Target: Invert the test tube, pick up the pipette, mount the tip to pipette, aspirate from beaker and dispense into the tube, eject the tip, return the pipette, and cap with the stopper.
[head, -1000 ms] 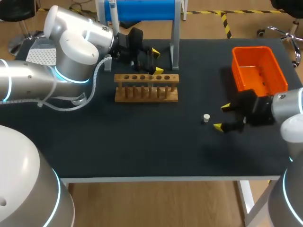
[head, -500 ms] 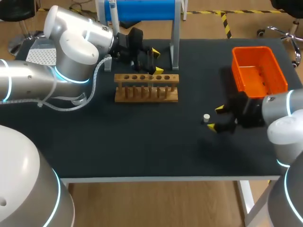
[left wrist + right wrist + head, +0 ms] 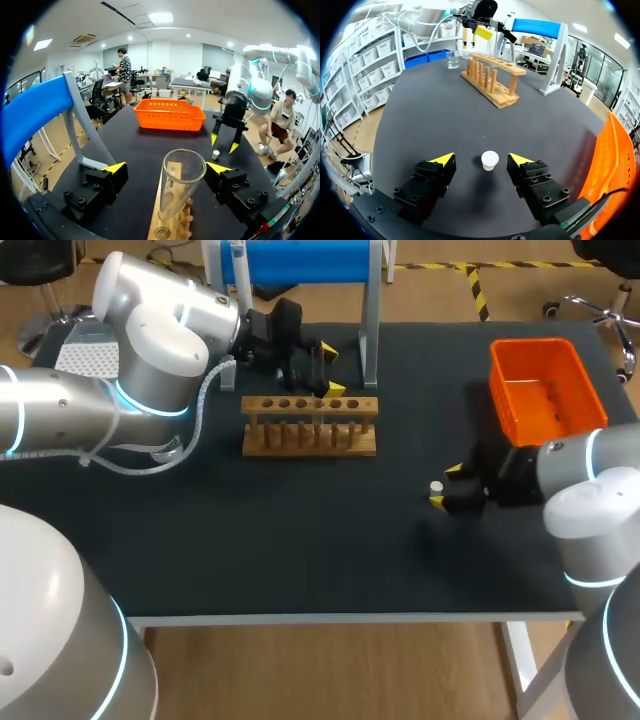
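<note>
**Worktop (image 3: 300, 550) from above and from both wrists; all places are given from the wooden rack (image 3: 310, 426).**

My left arm (image 3: 150, 350) comes in from the rack's left side and bends round behind it. My left gripper (image 3: 331, 369) hangs just behind and above the rack's right half, with its fingers spread wide.

The test tube (image 3: 182, 185) stands in the rack, a little tilted. Its open mouth points up toward my left gripper and lies between the two yellow tips. One tip is close beside the glass rim and the other is well apart from it, so the tube is not gripped.

A glass beaker (image 3: 452, 61) stands beyond the rack's left end. The blue stand (image 3: 300, 260) rises behind the rack, at the worktop's far edge.

To the right of the rack and nearer the front edge, the white stopper (image 3: 490, 160) sits upright on the worktop. My right gripper (image 3: 482, 159) is low around it and open. One yellow tip stands on each side of the stopper, with dark worktop showing between each tip and the stopper.

My right arm (image 3: 590, 490) comes in from the right. The orange bin (image 3: 545, 390) lies farthest to the right of the rack, just behind my right gripper.
</note>
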